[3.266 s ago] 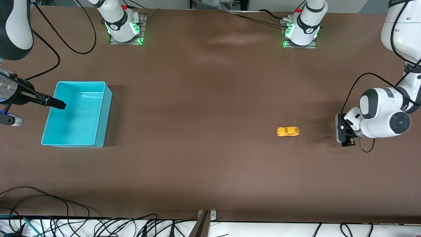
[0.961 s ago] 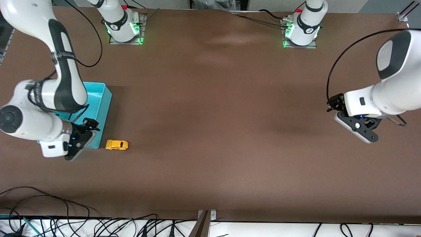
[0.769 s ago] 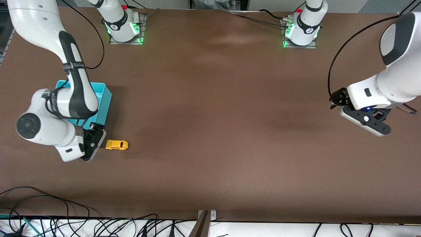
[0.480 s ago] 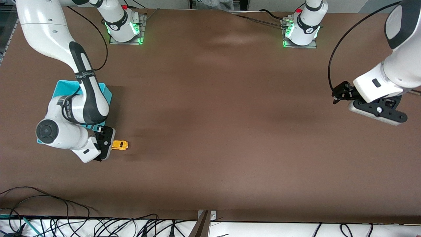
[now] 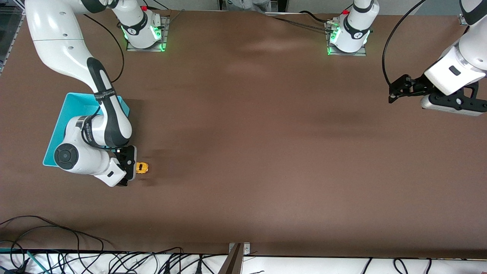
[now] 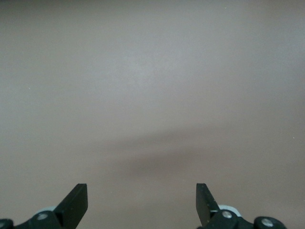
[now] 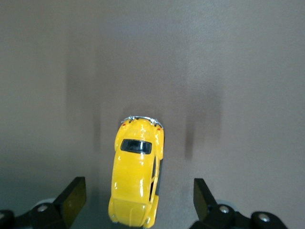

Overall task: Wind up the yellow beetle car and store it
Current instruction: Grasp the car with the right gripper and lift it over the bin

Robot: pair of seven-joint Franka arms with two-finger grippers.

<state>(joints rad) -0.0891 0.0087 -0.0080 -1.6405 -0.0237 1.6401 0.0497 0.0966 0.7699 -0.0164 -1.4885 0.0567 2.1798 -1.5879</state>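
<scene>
Car first: the yellow beetle car [image 7: 136, 173] sits on its wheels on the brown table [image 5: 243, 152], toward my right arm's end, just off the corner of the turquoise bin [image 5: 72, 114] that lies nearest the front camera, outside the bin and not in it. My right gripper [image 5: 131, 167] is down over the car, covering most of it in the front view so that only one end [image 5: 142, 168] peeks out from under the hand. Through my right wrist camera I see my two fingers [image 7: 71, 195] spread wide, released, one on each side of the car with clear gaps between their tips and the yellow body; nothing is grasped. The car's length runs along the gap between them, its dark window and chrome bumper pointing away from my palm. My right forearm crosses over the bin and hides much of it. My left gripper [image 6: 142, 200] waits up in the air over bare table at my left arm's end, well apart from the car, its fingers likewise parted and holding nothing
</scene>
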